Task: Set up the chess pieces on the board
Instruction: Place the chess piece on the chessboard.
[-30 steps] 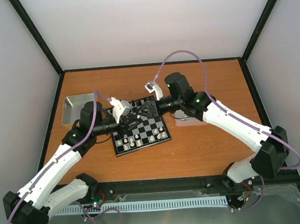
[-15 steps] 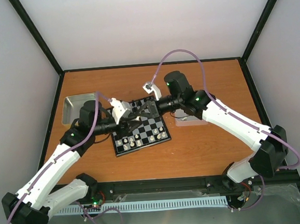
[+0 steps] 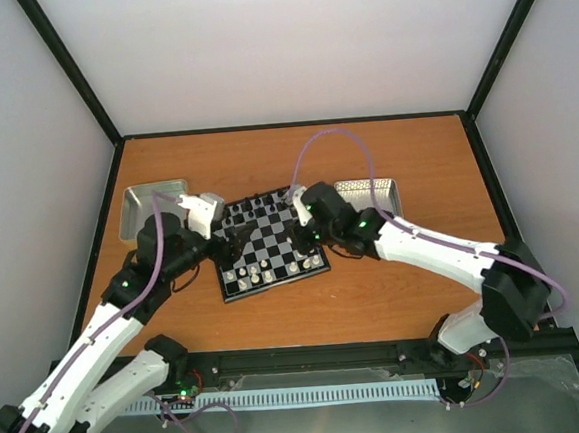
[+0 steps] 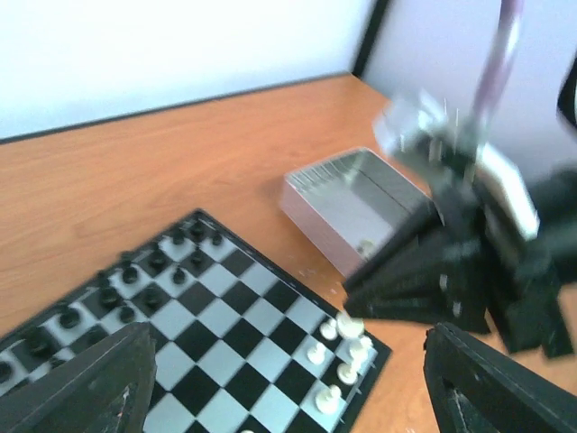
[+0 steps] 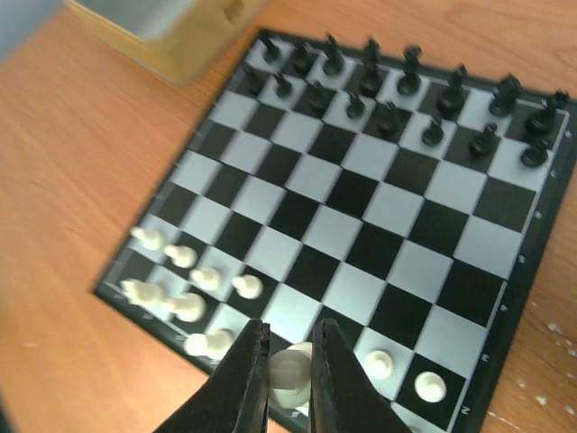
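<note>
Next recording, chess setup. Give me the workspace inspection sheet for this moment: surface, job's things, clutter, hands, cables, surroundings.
Surface: orange-brown wooden table, a few pale specks near the board's edge.
Job's things: board lies at an angle mid-table; cream pieces clustered unevenly on its near rows; black pieces on the far rows.
Clutter: left tray and right tray, both silver, flanking the board's far side.
Hands: left hand open over the board, holding nothing; right hand shut on a single cream figure above the near edge.
Cables: purple cable arches from each wrist.
Surroundings: white walls, black frame posts.
</note>
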